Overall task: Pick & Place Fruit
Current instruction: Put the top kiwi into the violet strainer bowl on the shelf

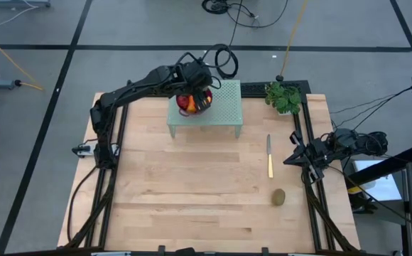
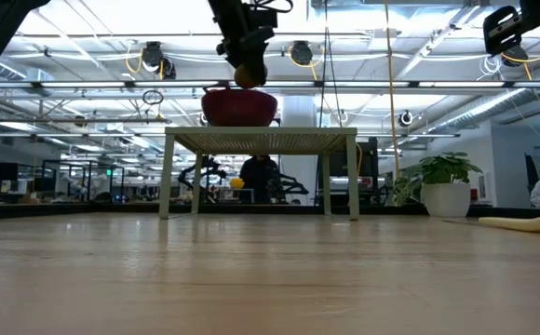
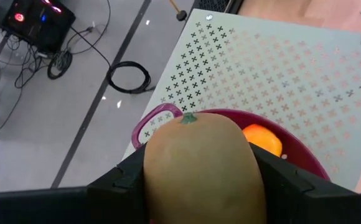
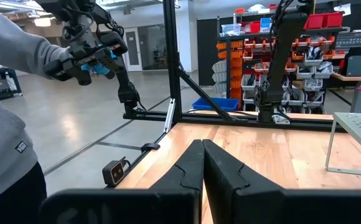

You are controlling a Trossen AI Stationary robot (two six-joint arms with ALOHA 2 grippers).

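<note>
We see left gripper (image 3: 199,177) pinching orange fruit (image 3: 200,168) over bowl (image 1: 194,107); kiwi (image 1: 279,197) left near bench's front-right corner; right gripper (image 4: 202,163) pressed together.

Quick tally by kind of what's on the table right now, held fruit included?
Brown-green oval fruit: 1, on the table
Orange fruit: 1, in the left gripper
Purple bowl with fruit inside (number unclear): 1
Knife: 1
Perforated stand: 1
Potted plant: 1
Total: 6
</note>
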